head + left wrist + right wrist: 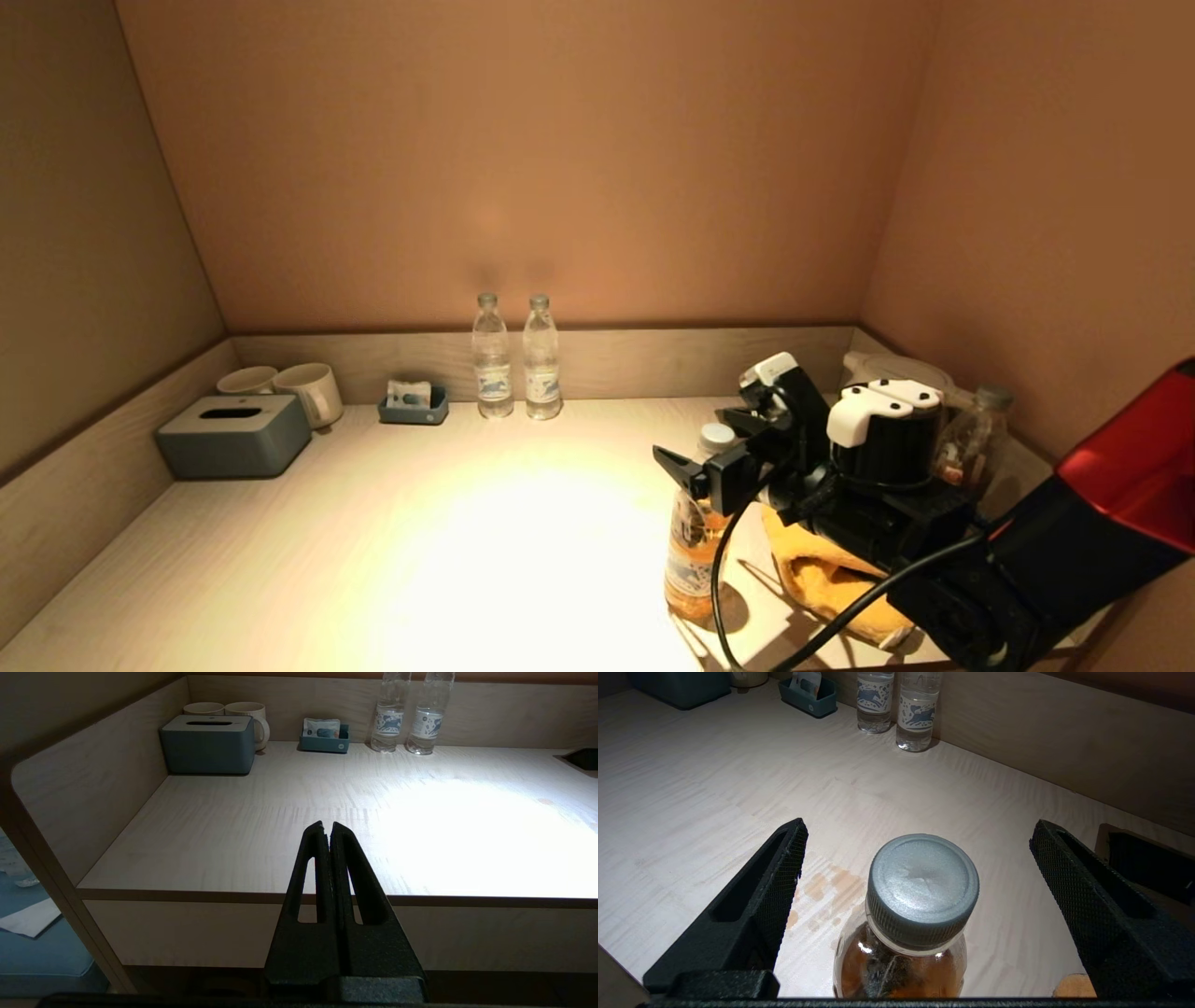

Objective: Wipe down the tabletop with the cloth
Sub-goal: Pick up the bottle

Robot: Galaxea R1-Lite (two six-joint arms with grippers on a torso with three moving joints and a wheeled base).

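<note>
Amber drink bottle (908, 933) sits between my right hand's (920, 854) spread fingers, so I judge clearing it precedes grabbing the cloth (826, 579) beside it.

The desk (392, 541) carries an amber bottle (906, 933) between the right end effector (917, 833) fingers, with an orange stain (829, 889) just beyond it.

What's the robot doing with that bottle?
The right gripper is wide open, with the bottle of orange drink standing between its fingers, not squeezed. The yellow cloth lies on the tabletop to the right of the bottle, under that arm, and nothing is holding it. There is an orange spill on the wood beside the bottle. The left gripper is shut and waits at the table's front edge.
</note>
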